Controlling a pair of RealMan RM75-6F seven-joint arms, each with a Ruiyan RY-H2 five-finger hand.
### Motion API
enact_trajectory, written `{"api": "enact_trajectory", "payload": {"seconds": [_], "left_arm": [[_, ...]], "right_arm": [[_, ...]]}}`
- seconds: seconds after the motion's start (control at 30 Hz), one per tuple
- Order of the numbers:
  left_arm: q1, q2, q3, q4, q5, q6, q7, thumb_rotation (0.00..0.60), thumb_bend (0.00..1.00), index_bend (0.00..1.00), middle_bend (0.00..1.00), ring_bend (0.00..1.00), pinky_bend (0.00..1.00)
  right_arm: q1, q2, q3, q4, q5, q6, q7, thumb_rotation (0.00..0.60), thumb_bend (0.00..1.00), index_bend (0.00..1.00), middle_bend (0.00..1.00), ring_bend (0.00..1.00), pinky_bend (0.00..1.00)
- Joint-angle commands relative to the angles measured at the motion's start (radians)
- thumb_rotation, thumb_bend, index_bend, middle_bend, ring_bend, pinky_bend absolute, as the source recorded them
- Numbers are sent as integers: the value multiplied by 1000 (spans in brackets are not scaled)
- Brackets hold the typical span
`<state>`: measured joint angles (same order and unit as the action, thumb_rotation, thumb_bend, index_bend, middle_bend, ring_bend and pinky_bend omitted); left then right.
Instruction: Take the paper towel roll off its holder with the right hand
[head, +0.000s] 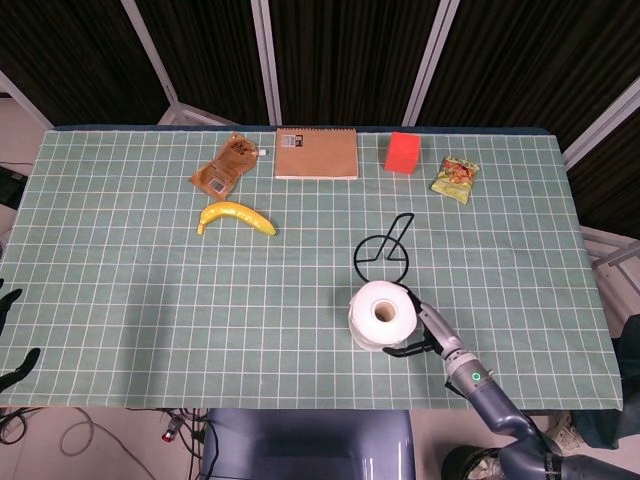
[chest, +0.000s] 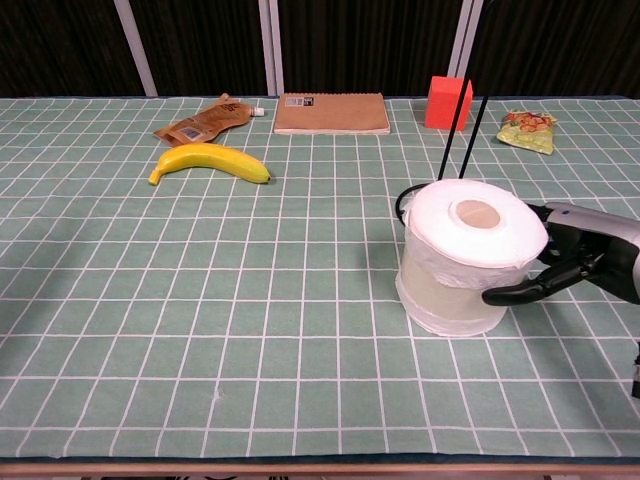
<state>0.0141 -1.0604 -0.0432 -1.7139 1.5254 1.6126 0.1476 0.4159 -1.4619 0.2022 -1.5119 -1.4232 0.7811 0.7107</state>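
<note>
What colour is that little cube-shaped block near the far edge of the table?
The small cube-shaped block is bright orange-red, plain, without pattern; the chest view shows it best.

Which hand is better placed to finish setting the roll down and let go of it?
The right hand. It is at the roll, fingers against its side, near the front edge by the empty holder. The left hand shows only as dark tips at the table's far left edge, well away from it.

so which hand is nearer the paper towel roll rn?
Right. The right hand is against the paper towel roll, on its right side, beside the wire holder. The left hand is at the table's far left edge, well away from it.
</note>
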Motion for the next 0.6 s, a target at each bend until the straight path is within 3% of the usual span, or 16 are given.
{"api": "enact_trajectory", "payload": {"seconds": [0.03, 0.2, 0.43, 0.5, 0.6], "left_arm": [[0, 0, 0, 0, 0, 0, -1, 600, 231, 149, 0, 0, 32], [2, 2, -3, 1, -4, 6, -7, 600, 231, 149, 0, 0, 32], [4, 1, 0, -8, -8, 2, 4, 600, 231, 148, 0, 0, 32], [7, 4, 2, -15, -11, 2, 10, 600, 231, 145, 0, 0, 32], [7, 8, 4, -20, -8, 1, 7, 600, 231, 140, 0, 0, 32]], "right_arm": [[7, 49, -11, -29, -18, -7, 34, 600, 0, 0, 0, 0, 0], [-47, 194, -24, -112, -100, 116, 90, 600, 0, 0, 0, 0, 0], [-194, 500, -95, -188, -258, 375, 111, 600, 0, 0, 0, 0, 0], [-243, 550, -110, -158, -275, 451, 32, 600, 0, 0, 0, 0, 0], [-334, 554, -114, -111, -273, 589, -238, 600, 0, 0, 0, 0, 0]]}}
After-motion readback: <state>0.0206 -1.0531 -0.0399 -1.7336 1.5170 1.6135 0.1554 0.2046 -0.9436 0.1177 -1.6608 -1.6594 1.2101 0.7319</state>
